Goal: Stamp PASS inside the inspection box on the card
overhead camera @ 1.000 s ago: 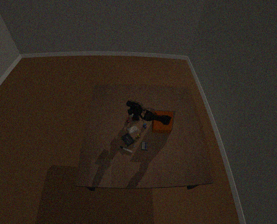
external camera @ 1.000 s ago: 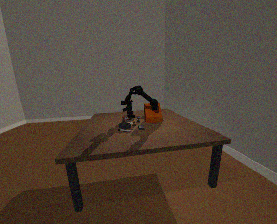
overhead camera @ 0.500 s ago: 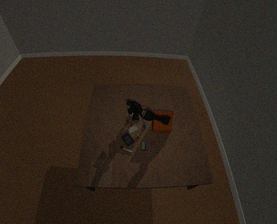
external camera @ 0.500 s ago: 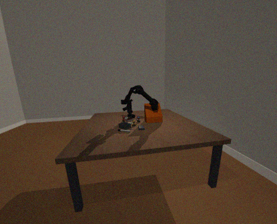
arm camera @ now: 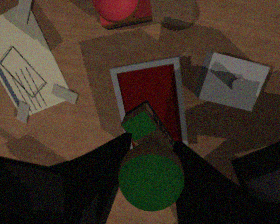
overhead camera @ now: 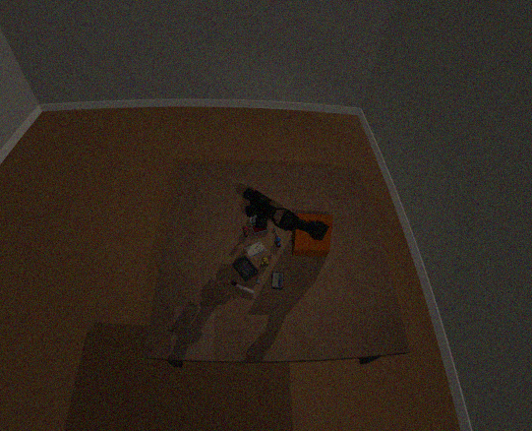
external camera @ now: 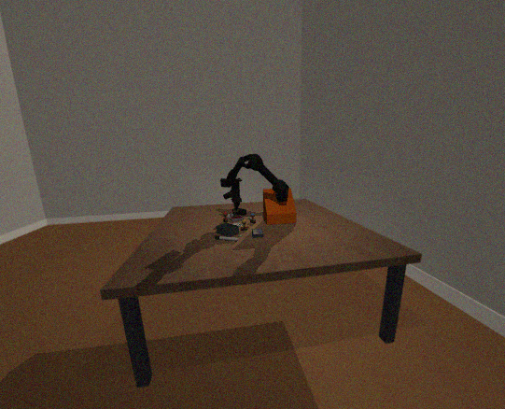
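Observation:
My gripper (arm camera: 152, 143) (external camera: 236, 209) is shut on a stamp with a green round knob (arm camera: 151, 183) and a green patch on its base. The stamp's base is over the near part of the red ink pad (arm camera: 150, 82) (overhead camera: 260, 228), which has a grey rim; whether it touches the pad I cannot tell. The stamp's underside is hidden. The pale card (arm camera: 53, 80) (overhead camera: 255, 249) lies to the left in the wrist view, with a printed box outline (arm camera: 23, 59), several thin lines and grey tabs at its edges.
A red-knobbed stamp (arm camera: 116, 7) stands beyond the pad. A pale square block (arm camera: 243, 90) is to its right. A blue item (overhead camera: 277, 241), a yellow item (overhead camera: 265, 262), a dark tray (overhead camera: 245, 268), a white rod (overhead camera: 245, 289), a small case (overhead camera: 277, 280) and an orange block (overhead camera: 313, 248) (external camera: 280, 216) also stand around.

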You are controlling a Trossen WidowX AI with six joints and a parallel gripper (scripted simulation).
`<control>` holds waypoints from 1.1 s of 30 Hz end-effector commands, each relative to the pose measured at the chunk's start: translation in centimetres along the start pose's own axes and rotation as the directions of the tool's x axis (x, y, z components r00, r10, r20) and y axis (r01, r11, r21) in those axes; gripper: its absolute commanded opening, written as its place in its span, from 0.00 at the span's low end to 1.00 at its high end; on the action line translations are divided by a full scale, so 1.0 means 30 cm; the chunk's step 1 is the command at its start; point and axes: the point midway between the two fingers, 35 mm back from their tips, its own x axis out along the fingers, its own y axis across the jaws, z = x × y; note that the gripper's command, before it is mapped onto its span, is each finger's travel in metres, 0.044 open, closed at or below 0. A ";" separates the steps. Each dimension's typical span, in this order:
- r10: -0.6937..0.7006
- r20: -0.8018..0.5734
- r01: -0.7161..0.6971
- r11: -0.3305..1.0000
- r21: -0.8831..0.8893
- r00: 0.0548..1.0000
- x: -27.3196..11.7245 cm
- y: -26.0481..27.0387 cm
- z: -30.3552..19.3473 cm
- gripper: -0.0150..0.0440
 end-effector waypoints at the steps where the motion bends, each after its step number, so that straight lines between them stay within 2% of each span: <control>1: -0.005 -0.001 0.005 1.000 -0.007 1.000 -0.023 -0.002 0.001 0.25; 10: -0.006 -0.001 0.006 1.000 -0.009 1.000 -0.061 0.011 0.004 0.25; 33: 0.002 0.000 -0.002 0.996 -0.094 1.000 -0.069 0.454 0.055 0.25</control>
